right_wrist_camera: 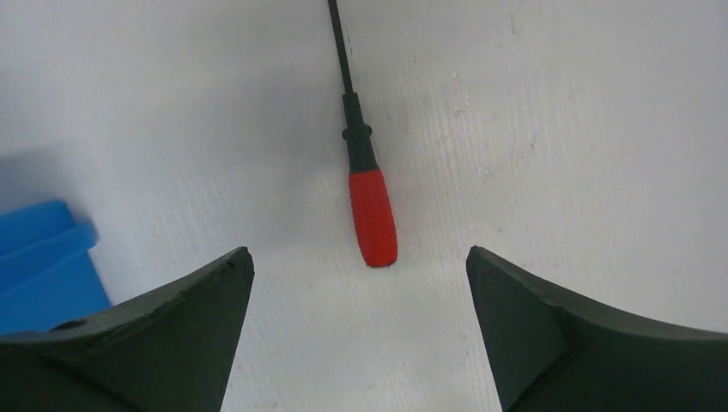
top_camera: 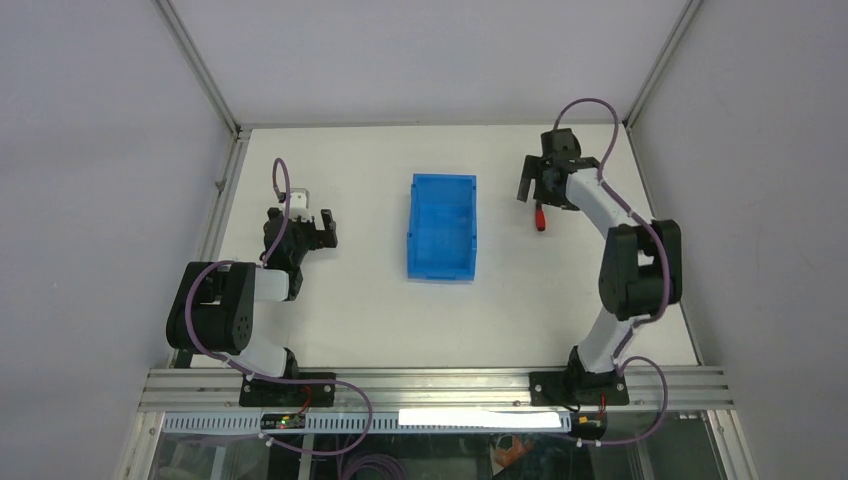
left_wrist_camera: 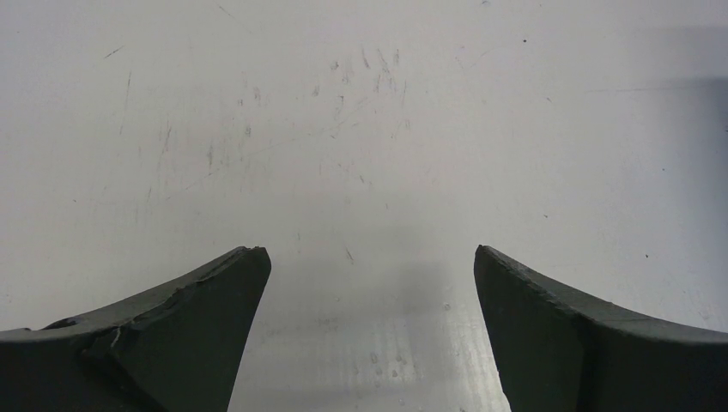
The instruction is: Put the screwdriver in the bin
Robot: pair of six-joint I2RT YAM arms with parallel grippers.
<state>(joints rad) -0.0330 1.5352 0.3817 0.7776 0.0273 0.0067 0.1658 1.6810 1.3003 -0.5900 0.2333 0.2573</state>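
Observation:
The screwdriver, with a short red handle and a thin black shaft, lies on the white table right of the bin. In the right wrist view the screwdriver lies just ahead of my fingertips, handle end nearest, shaft pointing away. My right gripper is open and empty, hovering over it; from above the right gripper sits at the screwdriver's far end. The blue bin stands empty at the table's middle; its corner shows at the left. My left gripper is open and empty over bare table.
White walls and a metal frame enclose the table. An aluminium rail runs along the near edge with both arm bases on it.

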